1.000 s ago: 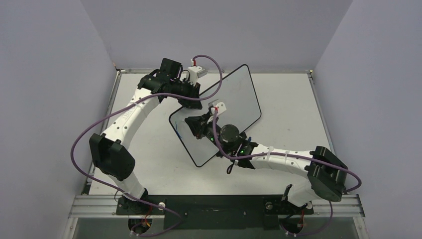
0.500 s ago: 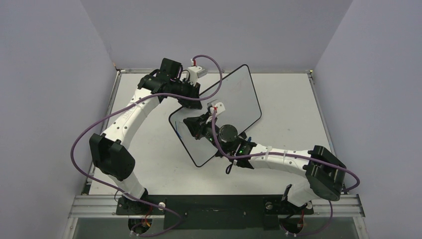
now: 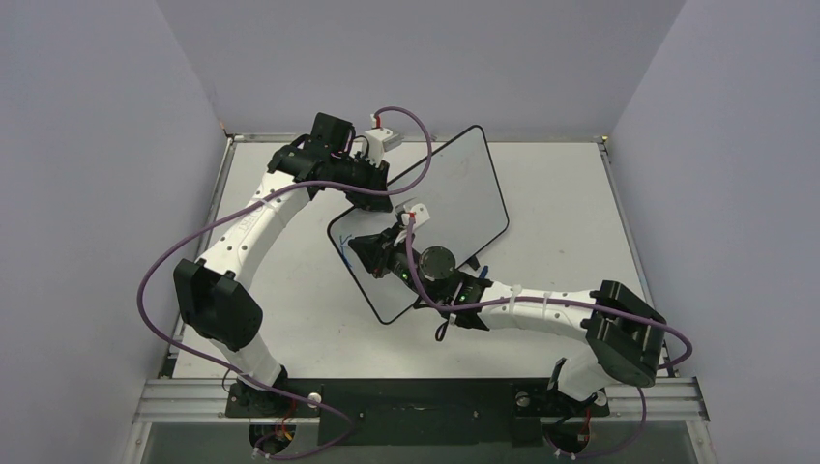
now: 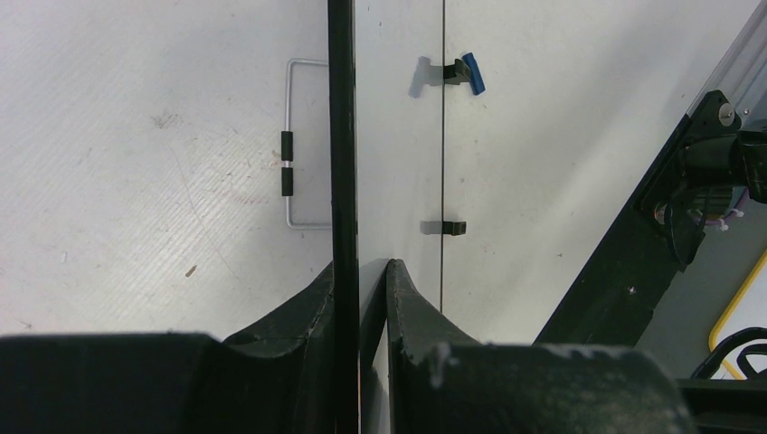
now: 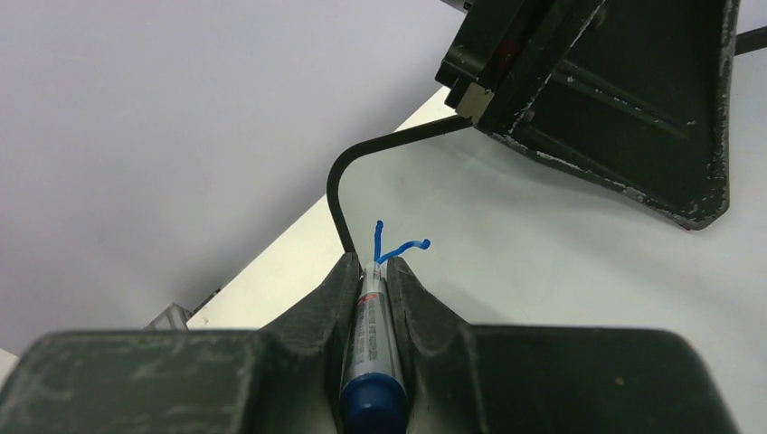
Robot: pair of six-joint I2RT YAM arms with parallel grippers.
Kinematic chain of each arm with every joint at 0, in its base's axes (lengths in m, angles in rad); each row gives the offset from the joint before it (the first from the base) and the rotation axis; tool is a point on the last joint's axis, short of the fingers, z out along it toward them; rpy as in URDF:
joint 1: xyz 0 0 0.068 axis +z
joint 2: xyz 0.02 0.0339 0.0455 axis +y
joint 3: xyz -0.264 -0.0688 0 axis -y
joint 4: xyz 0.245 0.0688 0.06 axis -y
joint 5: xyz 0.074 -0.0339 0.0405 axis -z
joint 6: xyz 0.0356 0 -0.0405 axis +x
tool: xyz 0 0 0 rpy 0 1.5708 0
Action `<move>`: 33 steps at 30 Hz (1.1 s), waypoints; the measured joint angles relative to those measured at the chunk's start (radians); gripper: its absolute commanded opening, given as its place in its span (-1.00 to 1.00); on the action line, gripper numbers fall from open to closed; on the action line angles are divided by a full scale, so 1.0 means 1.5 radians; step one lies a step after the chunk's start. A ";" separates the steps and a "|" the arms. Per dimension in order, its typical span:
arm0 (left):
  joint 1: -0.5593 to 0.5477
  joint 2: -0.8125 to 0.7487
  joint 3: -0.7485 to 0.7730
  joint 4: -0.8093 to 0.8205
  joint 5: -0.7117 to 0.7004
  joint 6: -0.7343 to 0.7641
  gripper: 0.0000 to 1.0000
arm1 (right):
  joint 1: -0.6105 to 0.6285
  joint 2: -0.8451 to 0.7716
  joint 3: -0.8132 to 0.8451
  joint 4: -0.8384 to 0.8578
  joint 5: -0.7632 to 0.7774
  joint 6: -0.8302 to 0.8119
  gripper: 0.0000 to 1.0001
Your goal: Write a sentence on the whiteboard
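Whiteboard (image 4: 342, 136) edge-on btwn left gripper (image 4: 362, 265) fingers; blue cap (image 4: 472, 74), maybe, beyond.

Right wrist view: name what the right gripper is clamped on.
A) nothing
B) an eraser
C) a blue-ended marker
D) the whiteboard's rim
C: the right gripper is shut around the marker, whose tip is at the blue strokes on the whiteboard.

The large flat white whiteboard (image 3: 454, 184) with its thin black rim stands tilted mid-way across the pale flat table (image 3: 561, 213), its far-left edge clamped in the left gripper (image 3: 377, 193). In front of its face, at the near-left corner, the right gripper (image 3: 360, 247) grips a blue-ended marker pen (image 5: 371, 334), tip on the blue handwritten strokes (image 5: 398, 247) just inside that rounded corner. A small blue pen cap (image 4: 472, 74) lies on the table beside one of the board's feet.
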 measured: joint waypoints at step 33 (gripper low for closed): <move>-0.002 0.000 0.000 0.001 -0.003 0.001 -1.00 | -0.029 -0.054 -0.054 -0.045 0.046 0.007 -1.00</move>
